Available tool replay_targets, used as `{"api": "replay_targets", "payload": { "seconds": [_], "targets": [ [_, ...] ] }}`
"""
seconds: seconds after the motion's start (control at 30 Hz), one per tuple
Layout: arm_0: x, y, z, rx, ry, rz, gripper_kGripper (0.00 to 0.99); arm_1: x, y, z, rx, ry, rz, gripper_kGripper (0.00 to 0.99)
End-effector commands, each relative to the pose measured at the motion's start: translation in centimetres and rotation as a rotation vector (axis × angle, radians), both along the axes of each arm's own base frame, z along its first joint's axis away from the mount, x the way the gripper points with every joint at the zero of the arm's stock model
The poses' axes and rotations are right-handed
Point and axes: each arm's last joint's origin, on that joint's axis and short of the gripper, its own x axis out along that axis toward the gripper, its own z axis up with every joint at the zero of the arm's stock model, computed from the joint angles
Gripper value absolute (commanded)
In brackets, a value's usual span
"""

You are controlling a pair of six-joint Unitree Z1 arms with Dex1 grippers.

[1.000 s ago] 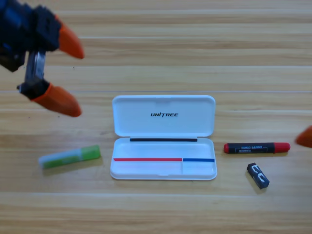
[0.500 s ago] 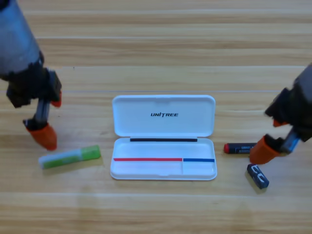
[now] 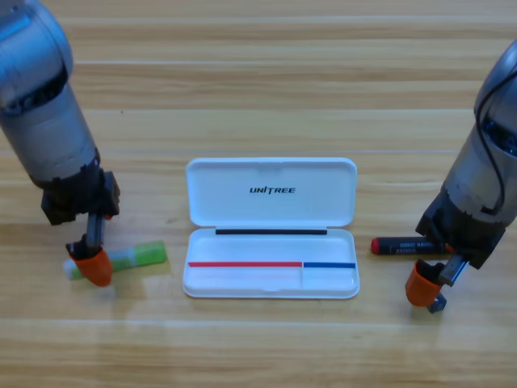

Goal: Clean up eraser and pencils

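— Both grippers of mine are down at the table. Left gripper [image 3: 91,263] sits over the whitish end of the green pencil [image 3: 137,256], with one orange jaw in front of that end. I cannot tell whether its jaws are spread or pressed together, since the gripper points down and hides the gap.

— And the right one?

— Right gripper [image 3: 426,289] is down at the spot right of the white case [image 3: 271,194], just below the black-and-red pencil [image 3: 404,246]. One orange jaw shows at its lower left. Its jaws are open.

— Where is the eraser?

— Almost all of the eraser [image 3: 437,305] is covered by my right gripper; only a small dark corner peeks out beneath the orange jaw. It is not pinched.

— The pencils?

— My green pencil lies flat on the wooden table [image 3: 266,97], left of the case, slightly tilted, whitish end to the left. That black-and-red pencil lies level, just right of the case's open tray, its right part hidden behind my right arm.

— The case itself?

— Open, lid folded back with UNITREE printed on it, tray toward the near edge of the table, between the two pencils.
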Motion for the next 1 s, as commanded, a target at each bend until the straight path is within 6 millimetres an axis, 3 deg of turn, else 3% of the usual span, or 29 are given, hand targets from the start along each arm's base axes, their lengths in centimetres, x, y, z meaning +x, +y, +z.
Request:
{"api": "replay_targets", "payload": {
  "seconds": [0.03,0.43,1.0],
  "targets": [
    [0.8,0.1,-2.3,0.038,0.041,0.032,0.986,1.2,-0.3,-3.1,-0.057,0.047,-0.035,0.922],
    [1.3,0.0,-3.9,0.056,0.014,0.045,0.988,1.5,0.1,-5.0,-0.086,0.094,-0.035,0.824],
    [1.2,0.1,-4.8,0.049,0.009,0.051,0.986,1.8,0.6,-6.4,-0.094,0.139,-0.046,0.822]
  ]
}}
